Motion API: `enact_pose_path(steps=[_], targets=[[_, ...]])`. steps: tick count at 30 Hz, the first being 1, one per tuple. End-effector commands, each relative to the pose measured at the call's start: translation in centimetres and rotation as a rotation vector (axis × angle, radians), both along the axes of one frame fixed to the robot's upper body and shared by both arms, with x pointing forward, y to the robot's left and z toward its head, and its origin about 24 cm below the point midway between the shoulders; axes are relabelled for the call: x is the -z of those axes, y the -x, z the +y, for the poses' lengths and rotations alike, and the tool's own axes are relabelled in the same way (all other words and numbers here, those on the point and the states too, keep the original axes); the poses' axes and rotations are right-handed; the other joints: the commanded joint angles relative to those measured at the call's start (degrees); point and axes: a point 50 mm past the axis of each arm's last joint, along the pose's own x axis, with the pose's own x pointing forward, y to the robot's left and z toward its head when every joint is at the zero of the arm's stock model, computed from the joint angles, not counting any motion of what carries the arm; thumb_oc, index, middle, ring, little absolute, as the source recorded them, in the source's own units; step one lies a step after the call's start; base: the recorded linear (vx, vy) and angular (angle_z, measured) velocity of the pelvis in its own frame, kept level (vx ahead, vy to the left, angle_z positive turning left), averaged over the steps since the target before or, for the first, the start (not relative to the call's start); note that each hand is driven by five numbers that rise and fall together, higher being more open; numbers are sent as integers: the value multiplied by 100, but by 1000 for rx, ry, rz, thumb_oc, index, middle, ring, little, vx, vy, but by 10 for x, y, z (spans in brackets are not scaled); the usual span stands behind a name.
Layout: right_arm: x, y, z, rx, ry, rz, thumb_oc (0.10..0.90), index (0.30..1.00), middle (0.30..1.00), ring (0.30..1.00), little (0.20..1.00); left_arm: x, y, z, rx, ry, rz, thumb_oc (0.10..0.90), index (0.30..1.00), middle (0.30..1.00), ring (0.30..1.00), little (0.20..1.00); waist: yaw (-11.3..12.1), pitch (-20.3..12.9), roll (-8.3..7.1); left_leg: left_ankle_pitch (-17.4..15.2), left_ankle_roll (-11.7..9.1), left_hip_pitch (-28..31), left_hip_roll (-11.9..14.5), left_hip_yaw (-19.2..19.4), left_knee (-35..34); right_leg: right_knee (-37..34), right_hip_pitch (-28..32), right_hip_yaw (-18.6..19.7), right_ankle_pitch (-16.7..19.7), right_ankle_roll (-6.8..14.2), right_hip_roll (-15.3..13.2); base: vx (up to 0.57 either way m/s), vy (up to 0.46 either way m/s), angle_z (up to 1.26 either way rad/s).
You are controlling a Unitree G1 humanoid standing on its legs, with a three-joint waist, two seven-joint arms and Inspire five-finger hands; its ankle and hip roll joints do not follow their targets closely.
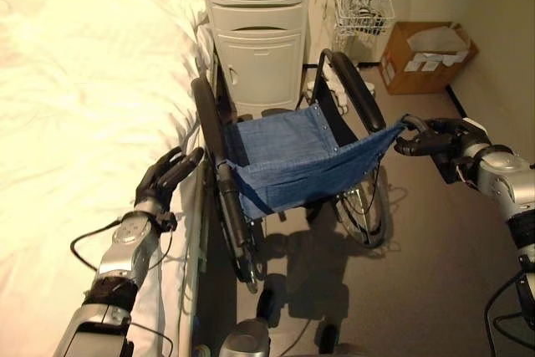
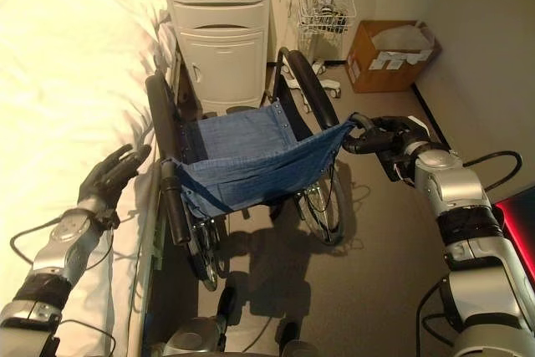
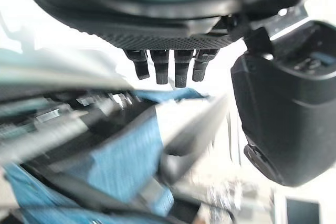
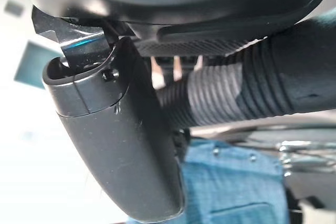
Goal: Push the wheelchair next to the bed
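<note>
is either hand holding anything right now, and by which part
The right hand is curled round the wheelchair by its right push handle. The left hand is open over the bed's edge and holds nothing.

We saw a grey floor (image 1: 435, 248) bearing the wheelchair (image 1: 292, 165), a white bedside cabinet (image 1: 259, 31), a cardboard box (image 1: 422, 56), the white-sheeted bed (image 1: 75, 106) alongside
</note>
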Motion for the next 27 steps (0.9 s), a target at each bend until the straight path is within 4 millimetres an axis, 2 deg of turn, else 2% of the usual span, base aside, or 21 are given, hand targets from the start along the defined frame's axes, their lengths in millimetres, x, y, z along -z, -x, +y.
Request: enact_pose_path(steps=[1,2,10,14,18,23,27], targets=[[-82,19,-38,138,85,-352,800,900,900,900,900,-11,8,9,-75,7,-164,800,900,900,900,900,124,-690,-239,-722,-172,424,231,307,252,619,-326,63,164,-229,-72,0,-43,5],[-82,20,-39,139,85,-351,800,900,900,900,900,-11,8,9,-73,7,-163,800,900,900,900,900,129,-693,-240,-722,-173,427,232,306,250,619,-324,62,163,-229,-71,-1,-42,3],[-79,43,-69,232,34,-357,800,900,900,900,900,36,40,6,-151,146,-48,800,900,900,900,900,52,-682,-305,-767,-164,521,252,366,192,611,-320,76,156,-257,-15,0,-12,1],[-60,50,-74,233,-69,-348,800,900,900,900,900,58,54,-9,-138,218,-2,800,900,900,900,900,0,-640,-310,-781,-143,536,253,390,167,609,-352,118,172,-256,8,-16,-12,5],[-16,65,-78,214,-219,-290,800,900,900,900,900,72,63,-27,-82,287,11,800,900,900,900,900,-68,-595,-322,-800,-118,539,256,446,134,608,-398,141,193,-243,27,-38,-28,3],[60,85,-72,233,-482,-213,800,900,900,900,900,84,71,-51,14,363,24,800,900,900,900,900,-78,-534,-314,-835,-91,544,267,515,133,614,-448,154,230,-237,31,-35,-26,-3],[113,102,-61,292,-911,-268,800,900,900,900,900,96,78,-59,42,382,68,800,900,900,900,900,-78,-520,-264,-862,-69,541,278,566,148,645,-469,127,221,-235,32,0,0,0]])
